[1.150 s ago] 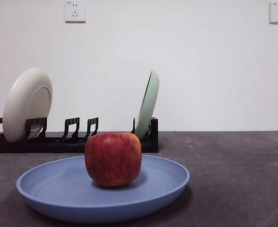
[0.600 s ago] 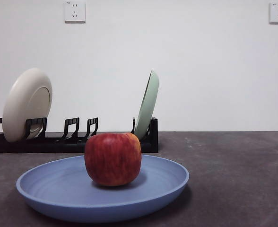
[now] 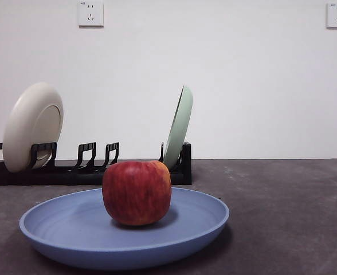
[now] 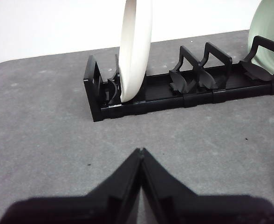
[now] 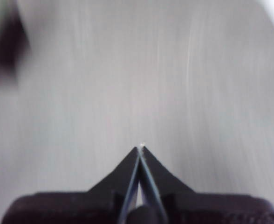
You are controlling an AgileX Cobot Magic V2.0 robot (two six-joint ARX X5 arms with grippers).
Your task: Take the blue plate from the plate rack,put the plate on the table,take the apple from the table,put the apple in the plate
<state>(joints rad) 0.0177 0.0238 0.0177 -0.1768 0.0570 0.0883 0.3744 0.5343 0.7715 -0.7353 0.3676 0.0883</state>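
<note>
The red apple (image 3: 137, 192) sits in the middle of the blue plate (image 3: 59, 235), which lies flat on the dark grey table (image 3: 289, 212) at the front. The black plate rack (image 3: 88, 166) stands behind, holding a cream plate (image 3: 32, 125) and a pale green plate (image 3: 179, 127). My left gripper (image 4: 140, 151) is shut and empty over bare table, facing the rack (image 4: 183, 93) and the cream plate (image 4: 134, 46). My right gripper (image 5: 140, 148) is shut and empty; its view is blurred grey table. Neither arm shows in the front view.
Two wall sockets (image 3: 91, 12) sit high on the white wall behind. The green plate's edge (image 4: 270, 23) shows at the rack's end in the left wrist view. Bare table lies to the right of the blue plate.
</note>
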